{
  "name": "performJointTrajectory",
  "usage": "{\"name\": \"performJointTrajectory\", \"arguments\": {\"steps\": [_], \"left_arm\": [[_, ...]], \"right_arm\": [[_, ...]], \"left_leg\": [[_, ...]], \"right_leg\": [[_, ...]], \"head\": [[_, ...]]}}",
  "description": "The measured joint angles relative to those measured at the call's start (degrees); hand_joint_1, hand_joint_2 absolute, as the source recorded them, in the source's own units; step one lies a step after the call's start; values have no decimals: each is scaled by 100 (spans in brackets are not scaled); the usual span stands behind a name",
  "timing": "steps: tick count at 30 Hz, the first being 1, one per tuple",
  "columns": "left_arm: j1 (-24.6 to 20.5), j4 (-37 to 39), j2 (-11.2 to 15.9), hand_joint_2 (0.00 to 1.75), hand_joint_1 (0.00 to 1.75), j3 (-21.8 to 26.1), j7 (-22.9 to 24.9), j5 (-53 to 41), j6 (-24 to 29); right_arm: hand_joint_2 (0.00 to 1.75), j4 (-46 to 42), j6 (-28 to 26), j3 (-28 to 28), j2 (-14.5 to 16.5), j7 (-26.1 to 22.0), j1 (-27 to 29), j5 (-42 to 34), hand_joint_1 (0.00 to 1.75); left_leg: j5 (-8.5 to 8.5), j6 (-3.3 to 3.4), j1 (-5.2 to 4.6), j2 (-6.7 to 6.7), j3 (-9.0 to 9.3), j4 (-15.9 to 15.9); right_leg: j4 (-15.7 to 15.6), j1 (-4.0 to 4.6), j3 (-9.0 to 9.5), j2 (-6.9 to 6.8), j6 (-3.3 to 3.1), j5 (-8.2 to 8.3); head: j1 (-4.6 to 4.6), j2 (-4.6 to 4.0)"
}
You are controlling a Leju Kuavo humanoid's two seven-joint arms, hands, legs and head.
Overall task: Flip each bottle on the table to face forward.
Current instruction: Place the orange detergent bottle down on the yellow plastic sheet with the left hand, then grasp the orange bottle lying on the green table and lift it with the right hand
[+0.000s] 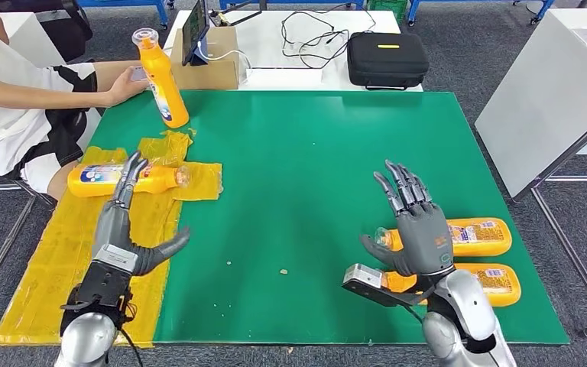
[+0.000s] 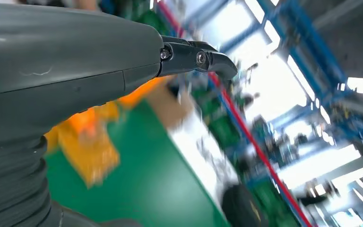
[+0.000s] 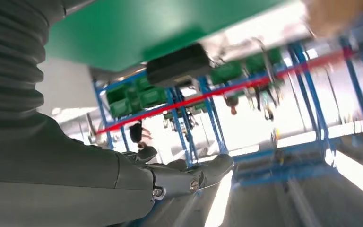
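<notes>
Fingers on both my left hand (image 1: 126, 229) and right hand (image 1: 416, 222) are spread, holding nothing. One bottle (image 1: 115, 178) lies on the worktop (image 1: 298, 168) under my left fingertips; two more (image 1: 478, 235) lie beside my right. Smooth rigid plastic, probably slippery: grip mid-body.

Four orange bottles (image 1: 162, 76) — one upright, three lying — plus one black case (image 1: 387, 60).
</notes>
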Motion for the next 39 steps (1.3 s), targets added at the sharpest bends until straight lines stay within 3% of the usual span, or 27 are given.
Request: {"name": "performJointTrajectory", "arguments": {"steps": [9,14,25,33,39], "left_arm": [[176,476,-177,175,0,0,-20,424,-432],[172,727,-186,175,0,1,-6,441,-458],[168,872,-262,175,0,-3,-12,149,-268],[159,872,-279,175,0,-95,0,173,-339],[97,872,-279,175,0,-143,7,320,-410]], "right_arm": [[175,691,1222,-316,-1678,-276,-435,-485,0],[175,941,1400,-439,-2248,-351,-504,-651,0],[175,1302,1377,-560,-2645,-70,-510,-442,0],[175,1857,1358,-635,-2650,-9,-583,-156,0],[175,2504,1365,-503,-2487,-90,-909,-32,0]], "left_leg": [[7,17,-16,-17,-5,2],[8,18,-15,-19,-7,3],[8,18,-13,-18,-7,2],[8,18,-14,-18,-10,2],[10,21,-14,-18,-10,2]], "right_leg": [[-2,-18,-1,-3,18,11],[-3,-18,-2,-3,19,12],[-2,-11,-5,-3,19,12],[-2,-12,-4,-3,19,12],[-2,-11,-4,-3,20,12]], "head": [[0,0],[0,0],[-1,0],[-1,0],[-2,0]]}}
